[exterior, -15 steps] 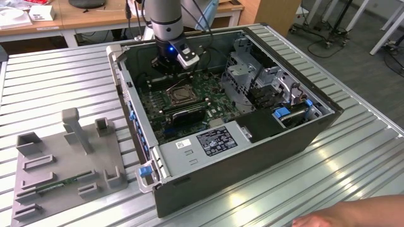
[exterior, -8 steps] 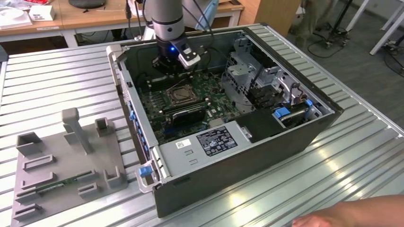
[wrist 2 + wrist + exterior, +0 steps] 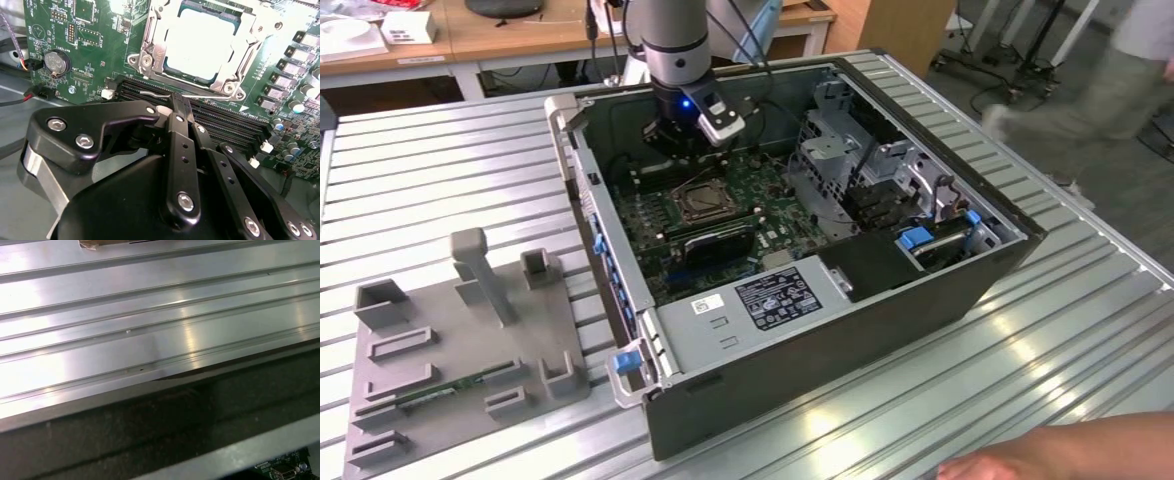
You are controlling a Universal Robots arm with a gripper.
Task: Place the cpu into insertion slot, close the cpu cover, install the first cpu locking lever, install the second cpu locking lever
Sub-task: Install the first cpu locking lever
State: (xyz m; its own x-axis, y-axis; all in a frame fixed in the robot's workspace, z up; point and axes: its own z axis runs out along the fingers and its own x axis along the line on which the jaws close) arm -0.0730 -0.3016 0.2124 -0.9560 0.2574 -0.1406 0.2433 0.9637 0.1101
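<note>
Gripper (image 3: pixel 179 102) sits low inside the open computer case (image 3: pixel 854 300), over the green board (image 3: pixel 95 55). Its fingers look pressed together with nothing visible between them; the tips overlap the black memory slots (image 3: pixel 225 125) just beside the socket (image 3: pixel 150 60), so contact there is hard to judge. The chip (image 3: pixel 200 42) lies in the socket, its top washed out by glare. The cover frame (image 3: pixel 245 62) is down around it; the socket's far edge is cut off. A thin wire lever (image 3: pixel 160 93) lies along the near edge. In the exterior view, a grey fixture tray (image 3: pixel 454 360) sits on the ribbed metal table (image 3: pixel 440 170), and a blurred hand (image 3: pixel 1067 455) reaches in at the edge.
</note>
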